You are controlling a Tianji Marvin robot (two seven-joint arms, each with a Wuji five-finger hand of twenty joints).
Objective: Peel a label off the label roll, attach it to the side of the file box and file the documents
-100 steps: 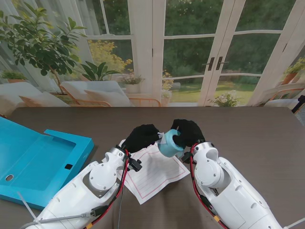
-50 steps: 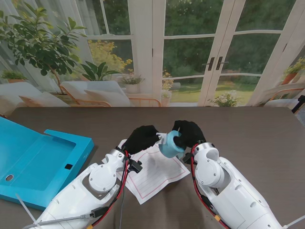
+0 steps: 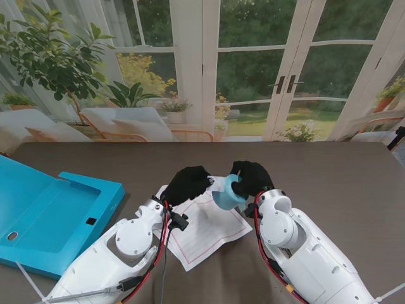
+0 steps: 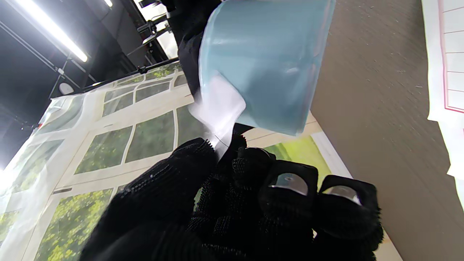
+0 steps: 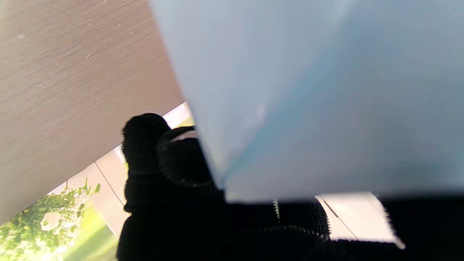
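My right hand (image 3: 252,177) is shut on the pale blue label roll (image 3: 229,192), held above the table's middle. The roll fills the right wrist view (image 5: 319,94). My left hand (image 3: 187,182) sits just left of it, fingers pinched on a white label (image 4: 219,108) that lifts off the roll (image 4: 264,61). The black gloved fingertips (image 4: 203,156) close on the label's end. A ruled white document (image 3: 205,231) lies on the table under both hands. The open turquoise file box (image 3: 50,212) rests at the near left.
The dark wooden table (image 3: 342,183) stretches right and far from me. Behind it stand glass doors (image 3: 285,69) and a potted plant (image 3: 57,57). Both white forearms rise from the near edge.
The roll has tilted and shifted slightly right and nearer to me in the right hand. The left hand stays pinched at the roll's left side.
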